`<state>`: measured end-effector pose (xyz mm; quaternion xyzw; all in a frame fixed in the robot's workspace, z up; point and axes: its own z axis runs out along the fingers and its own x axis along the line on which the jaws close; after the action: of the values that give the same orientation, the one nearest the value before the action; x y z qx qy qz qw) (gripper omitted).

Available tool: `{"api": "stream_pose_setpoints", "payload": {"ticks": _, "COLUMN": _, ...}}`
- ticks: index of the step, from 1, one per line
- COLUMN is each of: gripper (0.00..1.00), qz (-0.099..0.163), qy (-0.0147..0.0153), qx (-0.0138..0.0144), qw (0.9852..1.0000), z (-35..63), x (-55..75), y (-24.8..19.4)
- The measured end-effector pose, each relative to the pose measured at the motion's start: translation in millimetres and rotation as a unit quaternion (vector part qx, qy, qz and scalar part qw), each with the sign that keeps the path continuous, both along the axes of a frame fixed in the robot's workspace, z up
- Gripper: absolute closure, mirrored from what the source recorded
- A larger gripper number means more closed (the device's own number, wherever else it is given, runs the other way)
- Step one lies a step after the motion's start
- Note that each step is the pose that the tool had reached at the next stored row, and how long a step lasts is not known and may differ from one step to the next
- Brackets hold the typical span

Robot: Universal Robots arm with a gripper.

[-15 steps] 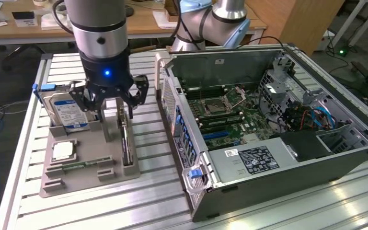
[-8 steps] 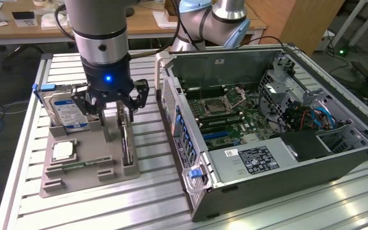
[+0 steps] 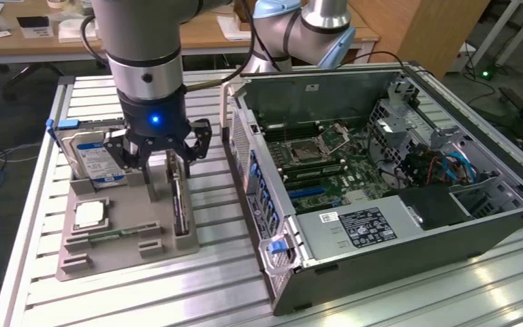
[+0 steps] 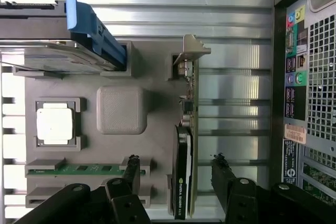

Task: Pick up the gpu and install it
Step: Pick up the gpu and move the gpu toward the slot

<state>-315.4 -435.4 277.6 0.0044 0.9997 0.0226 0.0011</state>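
The gpu (image 3: 179, 204) stands on its long edge in a slot of the grey parts holder (image 3: 125, 253), on the side nearest the computer case. In the wrist view the gpu (image 4: 185, 103) appears edge-on: a green board with a black fan shroud and a silver bracket at one end. My gripper (image 3: 163, 153) hangs just above the holder and is open. Its two black fingertips (image 4: 134, 162) straddle the card's fan end without touching it, so the gripper (image 4: 176, 161) has nothing in it.
The open computer case (image 3: 479, 225) lies at the exterior view's right, its motherboard (image 3: 334, 170) exposed. The holder also carries a hard drive (image 4: 52, 59) with a blue clip, a silver CPU (image 4: 54, 123) and a memory stick (image 4: 73, 170). All sit on a slatted metal table (image 3: 207, 293).
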Motion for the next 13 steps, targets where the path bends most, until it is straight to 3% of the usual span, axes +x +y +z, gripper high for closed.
{"api": "stream_pose_setpoints", "payload": {"ticks": 13, "gripper": 0.34, "qz": 0.000, "qy": 0.0000, "qx": 0.0000, "qw": 1.0000, "z": -19.9, "x": 4.0, "y": 0.6}}
